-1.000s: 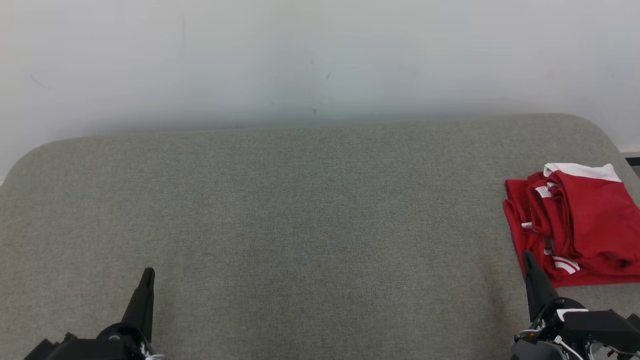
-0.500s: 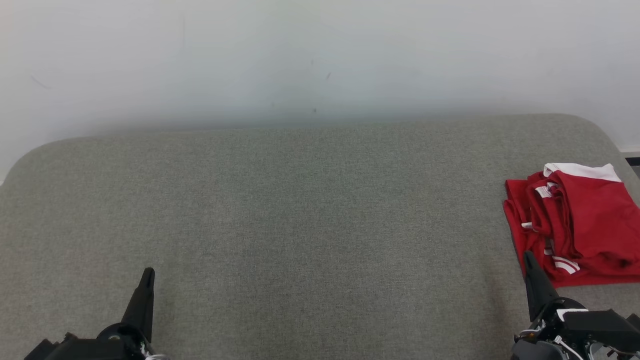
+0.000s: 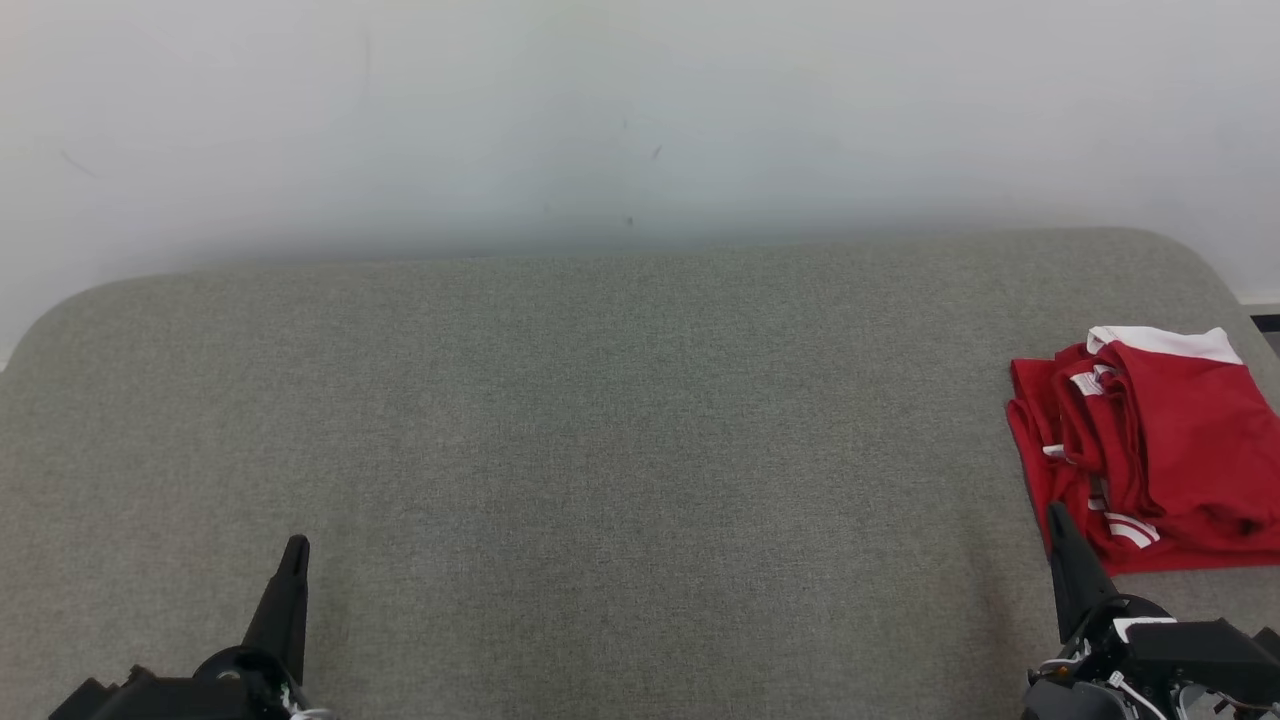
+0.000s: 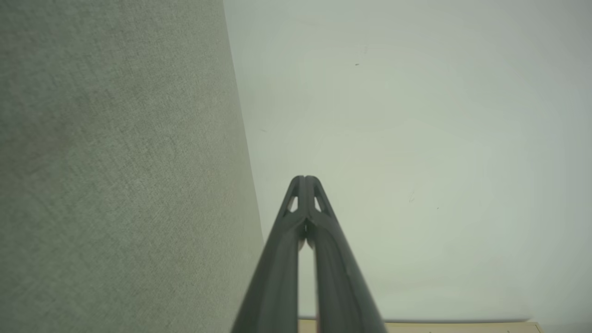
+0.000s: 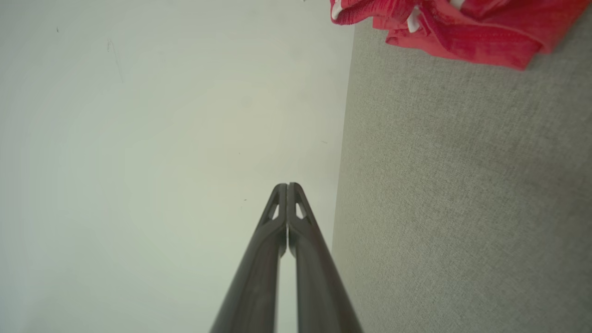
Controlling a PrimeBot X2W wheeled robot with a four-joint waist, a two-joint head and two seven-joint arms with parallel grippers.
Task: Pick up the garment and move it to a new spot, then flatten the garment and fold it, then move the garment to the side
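Fingers, left gripper (image 3: pixel 296 550): two long dark fingers (image 4: pixel 276 273) pressed together tip to tip, with no gap at the ends. They hold nothing and touch nothing, poised over the near left of the grey-green woven fabric table top (image 3: pixel 620 450).
Fingers, right gripper (image 3: pixel 1056 512): also closed tight, tips meeting (image 5: pixel 287 186), and empty. In the head view the tip sits just beside the near corner of the cloth. The right wrist view shows it apart from the cloth.
Garment: red garment with white trim (image 3: pixel 1160 450) lies in a compact, roughly square bundle at the far right edge of the table top. Its layered edges face left, and it also shows at the top of the right wrist view (image 5: pixel 462 27).
Backdrop: plain pale wall (image 3: pixel 600 120) behind the table top.
Change: none. Both grippers and the garment lie exactly as they did a second ago, and the camera has not shifted.
Meaning: the arms are idle. Since the garment looks folded and set to the side, the task is probably at or near its end.
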